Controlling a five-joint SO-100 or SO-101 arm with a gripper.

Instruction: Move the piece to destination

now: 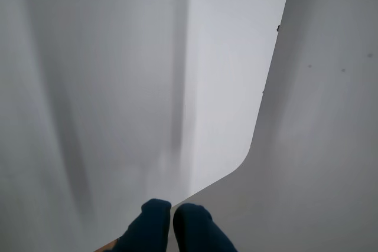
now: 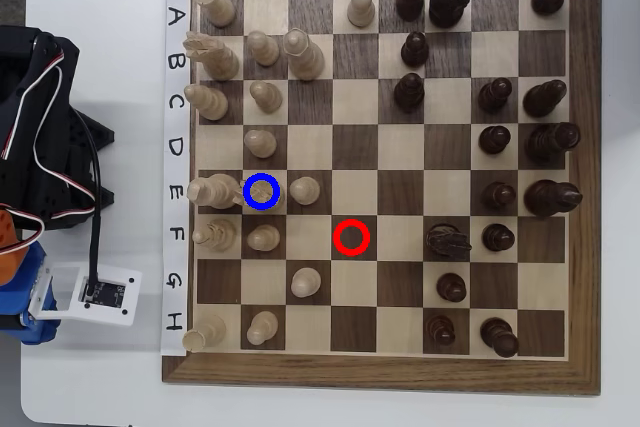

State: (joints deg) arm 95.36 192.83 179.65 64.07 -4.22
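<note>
In the overhead view the blue ring marks the destination [image 2: 261, 191], a light square in row E, column 2. The piece [image 2: 268, 194], a pale knight, stands inside that ring, partly covered by the drawn line. The red ring [image 2: 351, 237] lies on a bare dark square in row F. My arm [image 2: 40, 147] is folded off the board's left side. In the wrist view my gripper [image 1: 171, 219] points away from the board, its dark blue fingertips [image 1: 150, 222] pressed together with nothing between them.
Pale pieces fill the board's left columns, such as a tall one [image 2: 210, 190] and a pawn [image 2: 305, 189] flanking the ringed square. Dark pieces [image 2: 497, 195] crowd the right. A white camera module [image 2: 95, 292] sits left of the board. The wrist view shows only a white rounded table corner [image 1: 248, 157].
</note>
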